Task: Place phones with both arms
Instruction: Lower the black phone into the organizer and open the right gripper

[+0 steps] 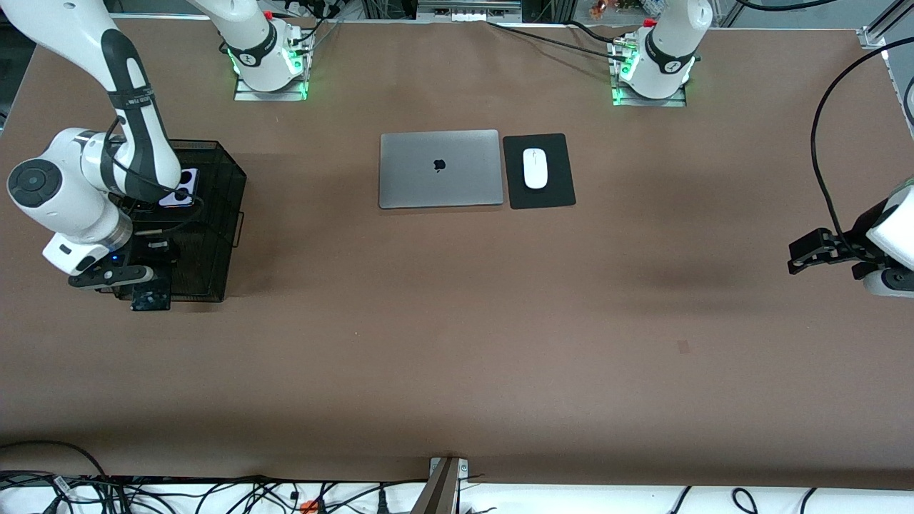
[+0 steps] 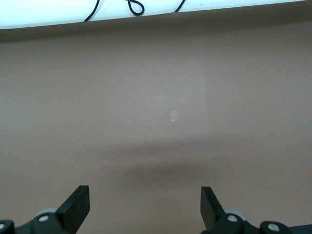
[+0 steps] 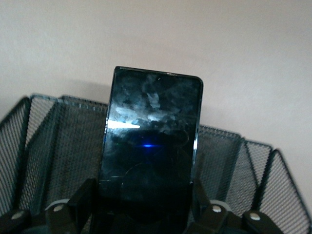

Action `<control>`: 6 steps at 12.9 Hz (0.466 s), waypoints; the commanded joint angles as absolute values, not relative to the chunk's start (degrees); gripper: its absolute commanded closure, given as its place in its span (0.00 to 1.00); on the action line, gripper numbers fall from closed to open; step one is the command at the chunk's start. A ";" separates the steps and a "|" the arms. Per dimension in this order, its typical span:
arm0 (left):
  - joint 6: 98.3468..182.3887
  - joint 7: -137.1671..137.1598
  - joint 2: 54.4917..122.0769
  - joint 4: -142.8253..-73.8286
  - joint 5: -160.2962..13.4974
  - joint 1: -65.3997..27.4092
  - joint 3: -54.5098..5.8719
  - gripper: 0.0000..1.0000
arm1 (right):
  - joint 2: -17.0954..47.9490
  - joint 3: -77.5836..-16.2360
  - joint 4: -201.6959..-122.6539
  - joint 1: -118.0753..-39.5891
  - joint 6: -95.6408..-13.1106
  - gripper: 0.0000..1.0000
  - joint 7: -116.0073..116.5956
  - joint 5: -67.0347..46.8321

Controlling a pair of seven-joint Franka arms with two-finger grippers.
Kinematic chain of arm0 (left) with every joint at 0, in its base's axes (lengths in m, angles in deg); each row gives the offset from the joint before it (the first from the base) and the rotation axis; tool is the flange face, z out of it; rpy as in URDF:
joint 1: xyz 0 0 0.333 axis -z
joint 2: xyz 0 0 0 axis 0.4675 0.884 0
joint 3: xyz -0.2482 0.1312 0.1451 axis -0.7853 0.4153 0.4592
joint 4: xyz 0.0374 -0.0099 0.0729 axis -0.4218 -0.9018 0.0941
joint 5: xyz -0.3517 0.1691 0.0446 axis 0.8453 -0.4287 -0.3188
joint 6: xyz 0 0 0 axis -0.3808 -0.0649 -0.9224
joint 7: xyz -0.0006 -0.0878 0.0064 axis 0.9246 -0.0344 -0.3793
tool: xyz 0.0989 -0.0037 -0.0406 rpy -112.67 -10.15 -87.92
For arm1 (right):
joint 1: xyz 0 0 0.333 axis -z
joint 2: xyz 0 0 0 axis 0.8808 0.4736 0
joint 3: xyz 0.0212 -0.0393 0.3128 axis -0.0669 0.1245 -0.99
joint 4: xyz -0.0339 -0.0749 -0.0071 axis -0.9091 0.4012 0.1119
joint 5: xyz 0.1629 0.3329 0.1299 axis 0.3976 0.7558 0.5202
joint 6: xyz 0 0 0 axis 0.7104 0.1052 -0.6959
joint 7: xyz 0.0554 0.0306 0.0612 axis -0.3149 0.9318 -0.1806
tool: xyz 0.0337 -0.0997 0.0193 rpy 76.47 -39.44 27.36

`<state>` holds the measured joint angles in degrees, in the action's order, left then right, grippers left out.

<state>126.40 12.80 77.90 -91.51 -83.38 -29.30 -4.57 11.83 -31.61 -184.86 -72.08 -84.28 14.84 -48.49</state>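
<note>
Two arms share the brown desk (image 1: pixel 457 343). Front view: the right pincer (image 1: pixel 146 285) hangs over the black mesh basket (image 1: pixel 221 214) at the right arm's end; a lavender phone (image 1: pixel 178 189) lies inside, half hidden by the arm. The left pincer (image 1: pixel 810 255) waits over bare desk, partly cut off. Left wrist view: its fingers (image 2: pixel 78 204) stand spread, holding nothing. Right wrist view: the pincer pinches the long black phone (image 3: pixel 151 141) by one end, so it may pivot, slip, or catch the basket rim. The lavender phone looks like a folded flip phone.
</note>
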 commanded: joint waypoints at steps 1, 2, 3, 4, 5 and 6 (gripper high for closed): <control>126.65 13.83 76.20 -93.43 -84.59 -29.72 -4.76 0.00 | 7.87 -31.53 -187.95 -71.14 -84.13 0.65 15.83 -47.56; 126.74 13.83 76.29 -93.43 -84.59 -29.80 -4.76 0.00 | 7.96 -31.35 -188.31 -70.79 -84.13 0.62 16.00 -47.56; 126.83 13.83 76.29 -93.43 -84.59 -29.89 -4.76 0.00 | 8.13 -31.18 -188.48 -70.70 -83.69 0.39 15.92 -47.56; 126.74 13.83 76.29 -93.43 -84.59 -29.89 -4.68 0.00 | 8.05 -31.18 -188.31 -70.70 -82.29 0.02 15.92 -47.56; 126.65 13.66 76.20 -93.43 -84.68 -29.80 -4.67 0.00 | 7.87 -31.09 -188.05 -70.61 -80.80 0.00 16.00 -47.56; 126.65 13.65 76.20 -93.34 -84.59 -29.80 -4.76 0.00 | 7.78 -31.09 -187.87 -70.61 -79.31 0.00 15.92 -47.56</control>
